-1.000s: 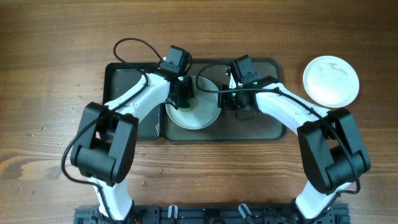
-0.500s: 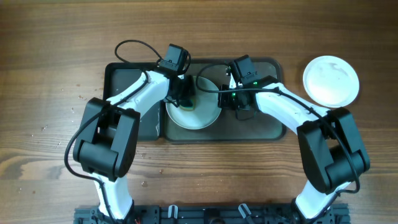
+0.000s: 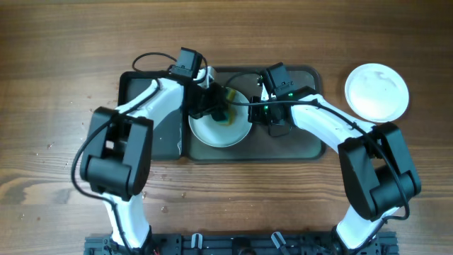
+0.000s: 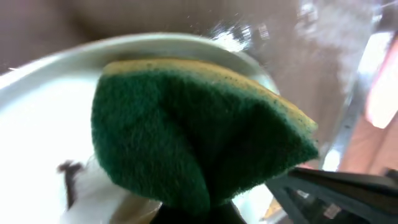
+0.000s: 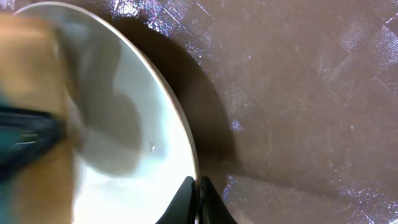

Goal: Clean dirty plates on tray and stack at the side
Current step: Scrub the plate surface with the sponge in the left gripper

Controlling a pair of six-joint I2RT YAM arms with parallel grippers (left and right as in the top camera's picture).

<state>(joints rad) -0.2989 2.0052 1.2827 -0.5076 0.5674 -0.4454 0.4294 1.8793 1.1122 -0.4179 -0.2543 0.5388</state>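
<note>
Currently, two plates are in view, along with one sponge and two trays. The smeared plate (image 3: 212,133) lies on the large grey tray (image 3: 301,138), between the two sets of jaws. The second plate (image 3: 376,91) lies alone on the bare tabletop (image 3: 396,177), well apart from both sets of jaws, on the outer side of the right arm.

The left gripper (image 3: 216,106) has its jaws clenched on the green-and-yellow sponge (image 4: 199,124). The sponge sits green face up over the smeared plate's upper half. A small black smear (image 4: 68,177) shows on the plate surface just beside the sponge.

The right gripper (image 5: 198,202) has its jaws pinched together on the right rim of the smeared plate. The plate's white surface extends away from the jaws toward the left gripper.

A smaller black tray (image 3: 134,106) lies beneath the left arm, touching the grey tray's left edge.
</note>
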